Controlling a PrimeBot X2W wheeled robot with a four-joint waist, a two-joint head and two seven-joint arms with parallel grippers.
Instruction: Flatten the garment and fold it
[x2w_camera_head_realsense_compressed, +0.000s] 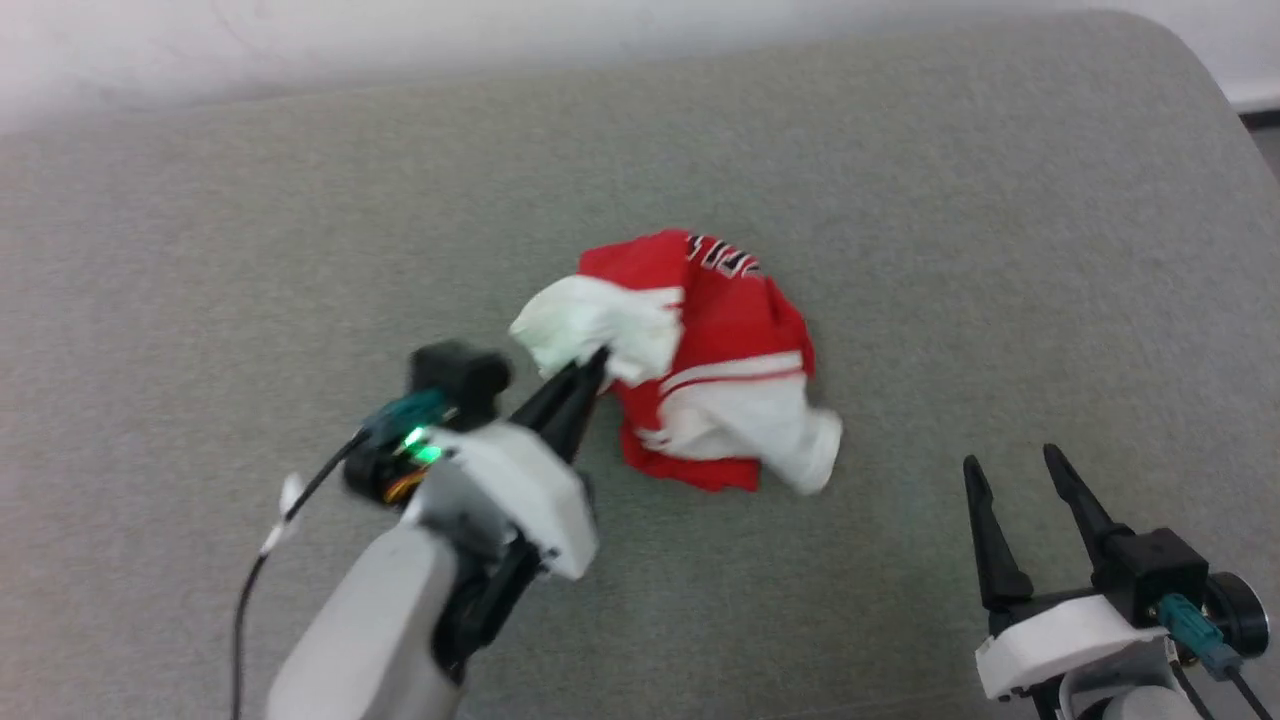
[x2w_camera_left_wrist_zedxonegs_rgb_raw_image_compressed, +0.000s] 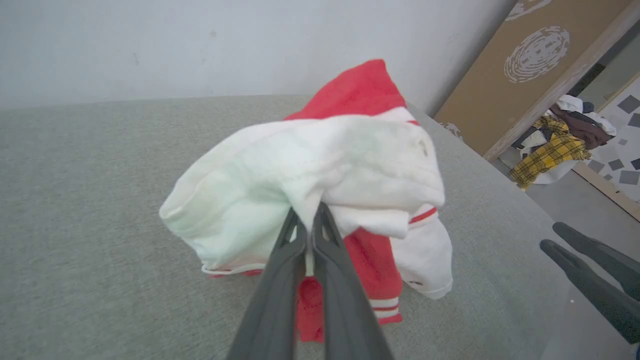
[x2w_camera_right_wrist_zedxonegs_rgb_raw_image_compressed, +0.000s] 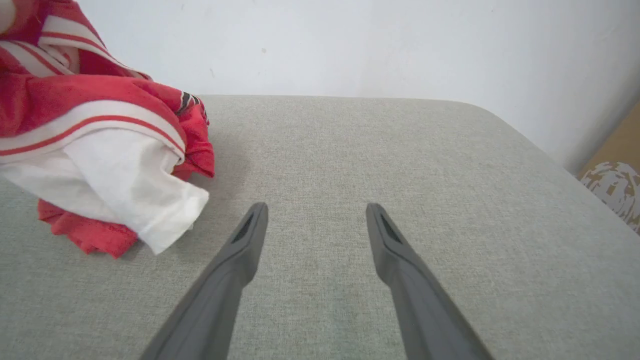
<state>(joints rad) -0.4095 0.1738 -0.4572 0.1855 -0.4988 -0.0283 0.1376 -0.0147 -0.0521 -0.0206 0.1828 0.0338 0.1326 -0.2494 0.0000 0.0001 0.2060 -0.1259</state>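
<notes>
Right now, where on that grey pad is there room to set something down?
The grey fabric surface lies bare between the crumpled red-and-white jersey shirt and the far wall, across its left side, and between the shirt and the open right hand. Crowded: the shirt's near-left edge, where the left hand pinches white cloth.

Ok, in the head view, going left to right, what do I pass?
The left gripper → the garment it pinches → the right gripper, open.
</notes>
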